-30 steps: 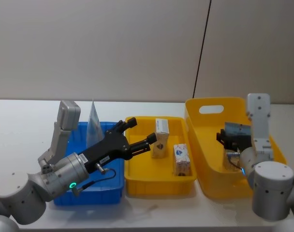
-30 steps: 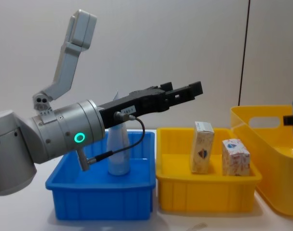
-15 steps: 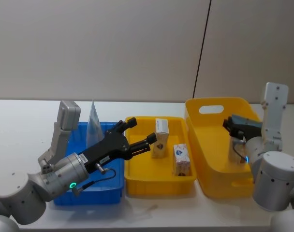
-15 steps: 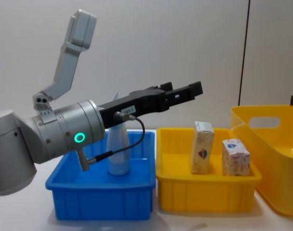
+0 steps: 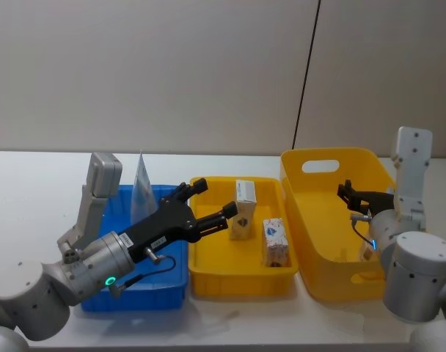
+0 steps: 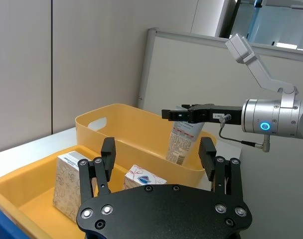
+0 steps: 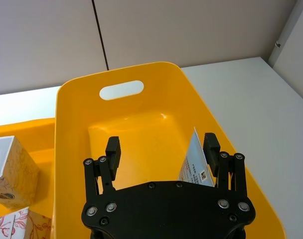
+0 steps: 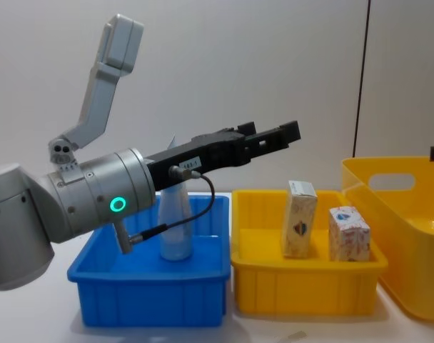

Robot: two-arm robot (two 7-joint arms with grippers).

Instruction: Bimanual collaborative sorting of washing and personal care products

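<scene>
Pale-blue tube (image 7: 196, 164), its print unreadable, is leant inside the tall yellow bin (image 7: 76, 114) beside the spread right hand (image 7: 162, 143). The left hand (image 6: 157, 145) is held spread near two emblem-marked cartons (image 5: 244, 199) (image 5: 276, 240) in the yellow tray (image 5: 241, 282).

Left gripper (image 5: 210, 200) stretched forward, jaws spread wide; right gripper (image 7: 162, 143) held level, jaws likewise apart.
</scene>
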